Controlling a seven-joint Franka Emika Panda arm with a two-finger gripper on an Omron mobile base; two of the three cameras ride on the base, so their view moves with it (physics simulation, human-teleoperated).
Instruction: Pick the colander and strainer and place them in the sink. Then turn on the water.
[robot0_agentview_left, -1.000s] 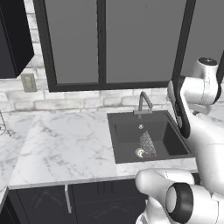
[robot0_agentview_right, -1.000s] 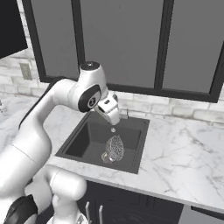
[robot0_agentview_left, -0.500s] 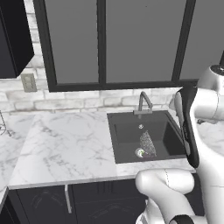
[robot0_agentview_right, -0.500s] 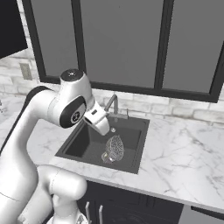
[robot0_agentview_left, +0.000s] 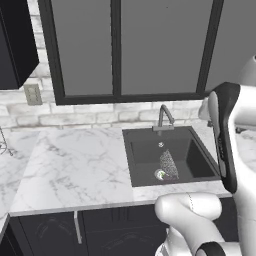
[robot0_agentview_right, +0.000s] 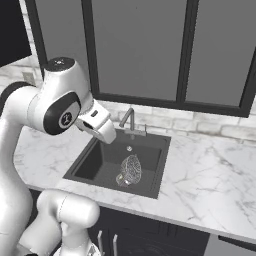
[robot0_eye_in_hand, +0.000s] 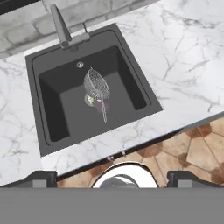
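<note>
Inside dark sink (robot0_eye_in_hand: 52, 127), speckled mesh strainer (robot0_eye_in_hand: 96, 85), no legible writing

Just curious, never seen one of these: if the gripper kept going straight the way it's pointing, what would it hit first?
Probably the strainer lying in the sink, or the basin floor beside it; depth is hard to judge.

marble counter (robot0_agentview_left: 75, 165), sink (robot0_eye_in_hand: 52, 113), strainer (robot0_eye_in_hand: 97, 85) inside

White arm (robot0_agentview_right: 30, 107) (apparently dark-jointed), rounded links
</note>
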